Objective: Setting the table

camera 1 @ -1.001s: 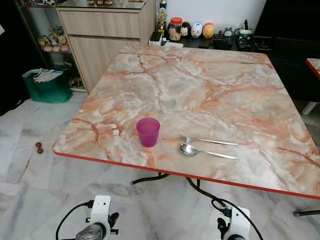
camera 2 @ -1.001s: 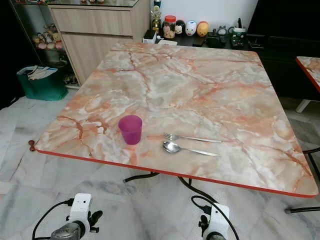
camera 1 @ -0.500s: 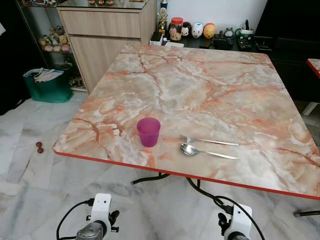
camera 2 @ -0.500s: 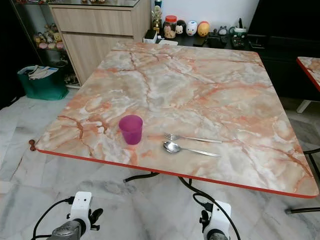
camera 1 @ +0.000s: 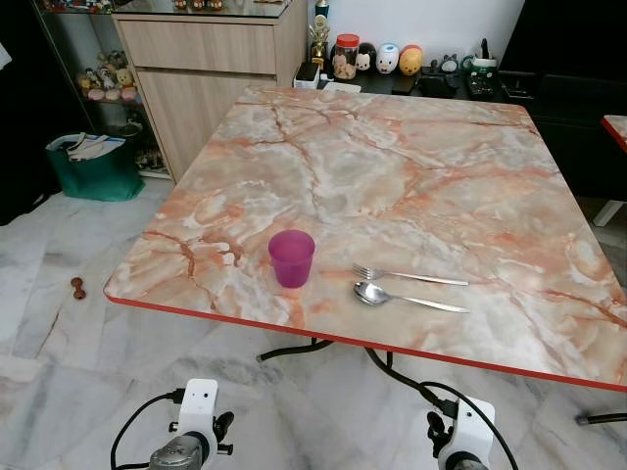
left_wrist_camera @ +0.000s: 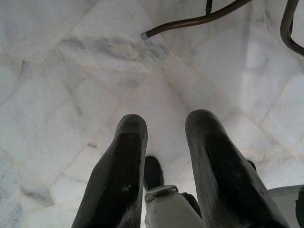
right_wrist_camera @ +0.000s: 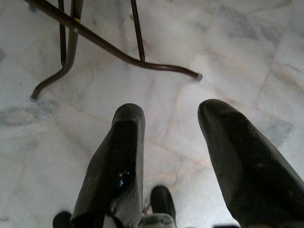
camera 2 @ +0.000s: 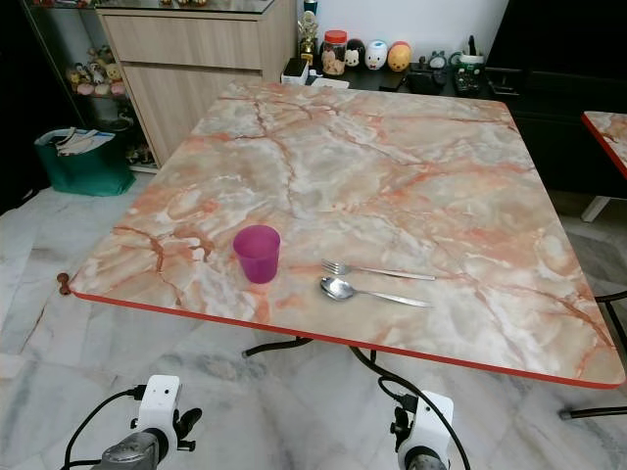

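Cup (camera 1: 291, 258) near table (camera 1: 411, 176) front edge, fork (camera 1: 407, 276), spoon (camera 1: 404, 297) beside

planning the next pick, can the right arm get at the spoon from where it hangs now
Probably yes. The spoon lies near the table's front edge on the robot's right side, with nothing over it; the fork lies just behind. The right end effector hangs open, low over the floor, so the arm must rise first.
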Robot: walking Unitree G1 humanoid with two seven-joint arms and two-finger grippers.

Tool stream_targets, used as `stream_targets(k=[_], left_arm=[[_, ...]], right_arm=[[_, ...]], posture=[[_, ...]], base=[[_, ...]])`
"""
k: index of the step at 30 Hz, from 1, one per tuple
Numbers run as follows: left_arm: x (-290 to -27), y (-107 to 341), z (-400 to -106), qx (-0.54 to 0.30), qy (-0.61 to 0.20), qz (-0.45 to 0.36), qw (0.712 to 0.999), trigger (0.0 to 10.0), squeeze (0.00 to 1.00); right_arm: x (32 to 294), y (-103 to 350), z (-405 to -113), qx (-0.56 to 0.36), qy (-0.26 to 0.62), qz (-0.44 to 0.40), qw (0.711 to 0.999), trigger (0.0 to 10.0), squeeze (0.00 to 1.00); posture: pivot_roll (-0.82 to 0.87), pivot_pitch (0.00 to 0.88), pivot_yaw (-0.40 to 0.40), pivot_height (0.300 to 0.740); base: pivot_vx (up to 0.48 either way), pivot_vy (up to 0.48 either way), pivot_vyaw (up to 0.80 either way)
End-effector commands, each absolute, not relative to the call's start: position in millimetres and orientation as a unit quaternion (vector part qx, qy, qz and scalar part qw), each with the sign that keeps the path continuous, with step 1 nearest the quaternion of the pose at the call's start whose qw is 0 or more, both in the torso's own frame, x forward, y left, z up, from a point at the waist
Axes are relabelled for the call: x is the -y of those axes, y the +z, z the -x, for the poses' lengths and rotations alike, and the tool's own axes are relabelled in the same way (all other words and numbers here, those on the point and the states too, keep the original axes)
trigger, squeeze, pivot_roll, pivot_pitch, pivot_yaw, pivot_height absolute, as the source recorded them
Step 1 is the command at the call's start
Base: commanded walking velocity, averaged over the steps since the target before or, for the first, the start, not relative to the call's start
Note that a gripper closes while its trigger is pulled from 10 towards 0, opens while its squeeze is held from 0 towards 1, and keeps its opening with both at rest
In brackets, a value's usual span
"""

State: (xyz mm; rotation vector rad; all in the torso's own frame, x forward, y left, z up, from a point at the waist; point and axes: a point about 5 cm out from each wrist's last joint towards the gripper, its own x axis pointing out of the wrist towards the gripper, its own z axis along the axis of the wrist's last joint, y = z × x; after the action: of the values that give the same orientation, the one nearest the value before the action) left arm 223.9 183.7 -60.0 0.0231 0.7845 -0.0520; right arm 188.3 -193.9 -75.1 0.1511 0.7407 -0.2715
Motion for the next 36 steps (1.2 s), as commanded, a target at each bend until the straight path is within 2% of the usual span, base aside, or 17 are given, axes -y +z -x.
stream_targets(k=[1, 10, 36], left_arm=[[-185.8, -63.0, -219.4, -0.395, -0.021, -0.011, 0.919, 10.0, 0.00], [-188.1, -65.2, -215.2, -0.401, -0.020, -0.011, 0.916, 10.0, 0.00], [-184.3, -67.4, -211.8, -0.402, -0.027, 0.001, 0.915, 10.0, 0.00]], right_arm=[[194.9, -78.3, -183.8, -0.379, -0.133, -0.068, 0.913, 10.0, 0.00], [193.6, -84.6, -177.0, -0.425, -0.127, -0.060, 0.894, 10.0, 0.00], [193.1, -87.0, -173.2, -0.439, -0.122, -0.065, 0.888, 10.0, 0.00]], posture=[[0.05, 0.000, -0.011, 0.740], [0.05, 0.000, -0.013, 0.740], [0.06, 0.000, -0.020, 0.740]], base=[[0.000, 0.000, 0.00], [0.000, 0.000, 0.00], [0.000, 0.000, 0.00]])
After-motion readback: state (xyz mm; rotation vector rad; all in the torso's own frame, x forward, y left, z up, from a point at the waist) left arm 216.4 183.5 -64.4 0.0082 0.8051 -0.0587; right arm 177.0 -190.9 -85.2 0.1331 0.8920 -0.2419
